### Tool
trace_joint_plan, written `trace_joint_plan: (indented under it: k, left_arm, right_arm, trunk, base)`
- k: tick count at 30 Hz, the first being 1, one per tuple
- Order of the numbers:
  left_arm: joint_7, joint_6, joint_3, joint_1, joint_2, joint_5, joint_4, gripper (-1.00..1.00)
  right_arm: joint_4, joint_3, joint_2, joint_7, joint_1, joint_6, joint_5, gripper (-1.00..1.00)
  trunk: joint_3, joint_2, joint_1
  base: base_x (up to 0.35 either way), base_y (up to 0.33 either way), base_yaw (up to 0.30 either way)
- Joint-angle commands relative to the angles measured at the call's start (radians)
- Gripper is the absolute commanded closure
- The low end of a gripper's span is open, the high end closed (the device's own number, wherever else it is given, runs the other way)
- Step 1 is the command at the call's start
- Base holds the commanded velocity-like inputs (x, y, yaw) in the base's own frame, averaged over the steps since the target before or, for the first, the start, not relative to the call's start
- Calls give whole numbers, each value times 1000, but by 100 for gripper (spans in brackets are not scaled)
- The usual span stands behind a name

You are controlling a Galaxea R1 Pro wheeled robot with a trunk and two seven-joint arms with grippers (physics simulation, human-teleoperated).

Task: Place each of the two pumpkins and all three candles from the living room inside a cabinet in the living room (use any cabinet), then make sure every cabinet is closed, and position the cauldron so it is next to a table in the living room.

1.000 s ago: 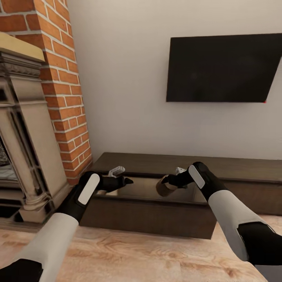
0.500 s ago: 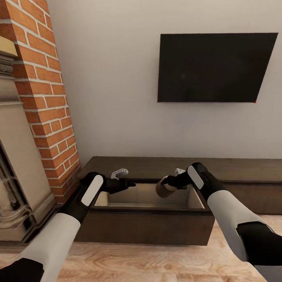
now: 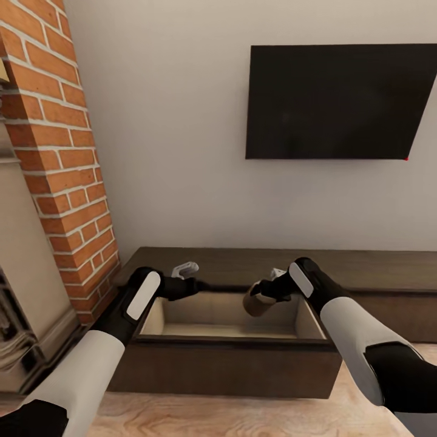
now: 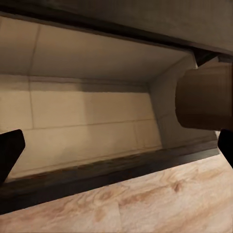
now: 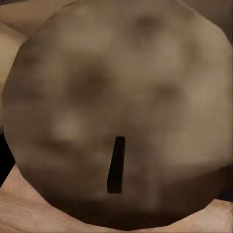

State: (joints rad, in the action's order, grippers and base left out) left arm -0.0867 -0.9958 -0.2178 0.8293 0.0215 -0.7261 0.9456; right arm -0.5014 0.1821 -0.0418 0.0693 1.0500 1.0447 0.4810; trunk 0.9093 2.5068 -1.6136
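**Candle held over the pulled-out drawer of the low cabinet**

Head view: the long, low dark-brown cabinet (image 3: 376, 267) runs along the foot of a plain pale wall. One drawer (image 3: 224, 358) at its left end stands pulled out toward the robot, showing pale beige inner walls and floor; nothing can be seen lying in it. The right hand (image 3: 267, 291) is pinched on a candle (image 3: 256, 303), a stubby brown cylinder held tilted above the right half of the drawer's opening, just inside the drawer's right wall and clear of its floor. The left hand (image 3: 195, 285) hangs over the drawer's rear left corner, near the cabinet's top edge; its fingers look slightly parted with nothing between them, though the angle leaves this uncertain.

Left wrist view: the drawer's beige interior, its dark front rim and a strip of the wooden floor (image 4: 145, 204) appear, with the candle (image 4: 204, 97) at the far end by the drawer's side wall. The two dark fingertips (image 4: 9, 150) sit at opposite edges of the picture, well apart, so the left hand is spread and empty.

Right wrist view: the candle's (image 5: 116, 111) pale, mottled flat face with a short dark wick (image 5: 115, 165) lies very close to the camera.

Surroundings: a red brick chimney column (image 3: 60, 152) stands beside the cabinet's left end, with a pale carved mantel (image 3: 24, 291) further left. A black wall-mounted screen (image 3: 340, 100) hangs above the cabinet. No writing or labels can be read.
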Motion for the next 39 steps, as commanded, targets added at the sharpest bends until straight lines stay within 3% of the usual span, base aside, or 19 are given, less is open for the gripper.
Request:
trace_joint_plan:
  k: [1, 7, 9, 11, 14, 19, 25, 31, 34, 39]
  left_arm:
    - [-9, -3, -1, 1, 0, -9, 0, -100]
    - [-10, -1, -17, 1, 4, -7, -32, -100]
    - [-10, 0, -62, 1, 6, -7, -47, -100]
    - [-11, 2, -139, 0, 7, -8, -57, -100]
    - [-11, 4, -191, 1, 8, -9, -82, -100]
    - [-11, 14, -203, 0, 9, -9, -118, -100]
    - [-1, 134, -205, 1, 8, -10, -219, -100]
    - [1, 169, -205, 1, 9, -12, -235, -100]
    - [2, 227, -206, 0, 10, -12, -244, -100]
    - [3, 263, -207, 1, 49, -9, -317, -100]
  right_arm:
    - [6, 7, -1, 7, 1, 3, 1, 100]
    - [31, 10, -1, 7, 1, 3, 0, 100]
    - [36, 16, 0, 7, 1, 3, -1, 100]
    - [50, 45, 0, 7, 1, 3, 0, 100]
    - [86, 88, 0, 7, 1, 3, 1, 100]
    - [98, 104, 0, 7, 0, 3, 1, 100]
    - [115, 106, 2, 7, -3, 3, -1, 100]
    - [144, 108, 2, 7, -4, -42, -1, 100]
    - [161, 107, 3, 7, -5, -50, -1, 100]
    - [174, 107, 5, 7, -5, -78, -1, 100]
  trunk:
    - [1, 0, 0]
    - [1, 0, 0]
    - [1, 0, 0]
    - [1, 0, 0]
    - [1, 0, 0]
    - [1, 0, 0]
    - [2, 0, 0]
    - [5, 0, 0]
    - [6, 0, 0]
    - [10, 0, 0]
  base:
    - [331, -5, 0]
    - [319, -113, 0]
    - [223, -130, 0]
    - [88, -52, 0]
    - [25, -15, 0]
    - [4, -2, 1]
    - [0, 0, 68]
    - [0, 0, 74]
    - [10, 0, 32]
    - [220, 0, 91]
